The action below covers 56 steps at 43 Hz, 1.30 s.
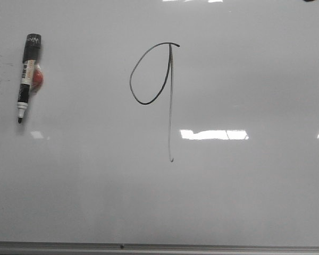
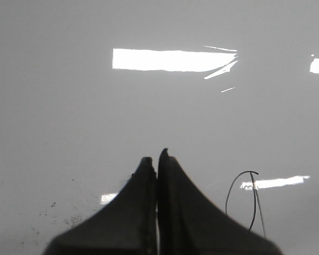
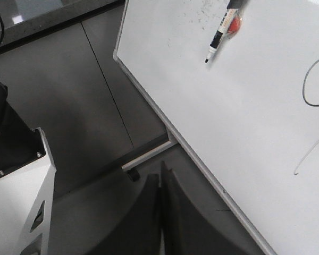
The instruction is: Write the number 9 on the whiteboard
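Observation:
The whiteboard (image 1: 244,202) fills the front view, its grey metal edge strip along the near side. The number 9 (image 1: 169,95) is drawn on it in thin black line, an oval loop joined to a long straight tail. It also shows in the left wrist view (image 2: 251,199) and partly in the right wrist view (image 3: 308,85). A black-capped marker (image 1: 27,77) lies on the board at the left, tip uncovered, with a small red thing beside it. My left gripper (image 2: 155,158) is shut and empty above the board. My right gripper (image 3: 160,171) is shut and empty, off the board's edge over the floor.
Faint dark smudges (image 1: 2,71) mark the board left of the marker. In the right wrist view the board's edge strip (image 3: 165,127) runs diagonally, with grey floor, a white robot base (image 3: 21,202) and a grey bar (image 3: 149,154) beyond it.

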{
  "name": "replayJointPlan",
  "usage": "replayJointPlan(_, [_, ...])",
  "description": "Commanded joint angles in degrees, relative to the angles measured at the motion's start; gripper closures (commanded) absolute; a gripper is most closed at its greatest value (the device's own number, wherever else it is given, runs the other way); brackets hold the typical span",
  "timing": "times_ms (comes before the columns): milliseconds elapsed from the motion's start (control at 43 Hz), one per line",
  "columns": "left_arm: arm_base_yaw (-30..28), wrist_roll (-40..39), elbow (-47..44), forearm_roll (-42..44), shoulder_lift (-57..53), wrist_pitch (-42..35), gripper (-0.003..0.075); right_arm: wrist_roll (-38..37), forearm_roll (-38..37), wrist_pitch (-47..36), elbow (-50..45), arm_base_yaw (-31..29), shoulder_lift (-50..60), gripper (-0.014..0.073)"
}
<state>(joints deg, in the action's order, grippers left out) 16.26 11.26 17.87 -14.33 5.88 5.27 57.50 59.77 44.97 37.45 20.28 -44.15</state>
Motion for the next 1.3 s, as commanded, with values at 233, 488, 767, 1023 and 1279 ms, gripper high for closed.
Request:
replayJointPlan(233, [0.36, 0.07, 1.5, -0.5, 0.48, -3.78, 0.0739, 0.12, 3.31, -1.51, 1.57, -0.33, 0.37, 0.0654])
replayJointPlan(488, [0.36, 0.07, 1.22, -0.35, 0.48, -4.04, 0.0739, 0.12, 3.31, -1.51, 1.57, -0.33, 0.37, 0.0654])
replayJointPlan(767, [-5.34, -6.02, -7.71, 10.28, -7.73, -1.94, 0.0739, 0.12, 3.31, -1.51, 1.57, -0.33, 0.37, 0.0654])
replayJointPlan(1023, [-11.39, -6.02, -18.46, 10.42, -7.35, -3.74, 0.0739, 0.12, 3.49, -1.39, 1.57, -0.33, 0.37, 0.0654])
replayJointPlan(1279, [-11.81, -6.02, -18.37, 10.42, -7.35, -1.56, 0.0739, 0.12, 3.64, -1.33, 1.57, -0.33, 0.37, 0.0654])
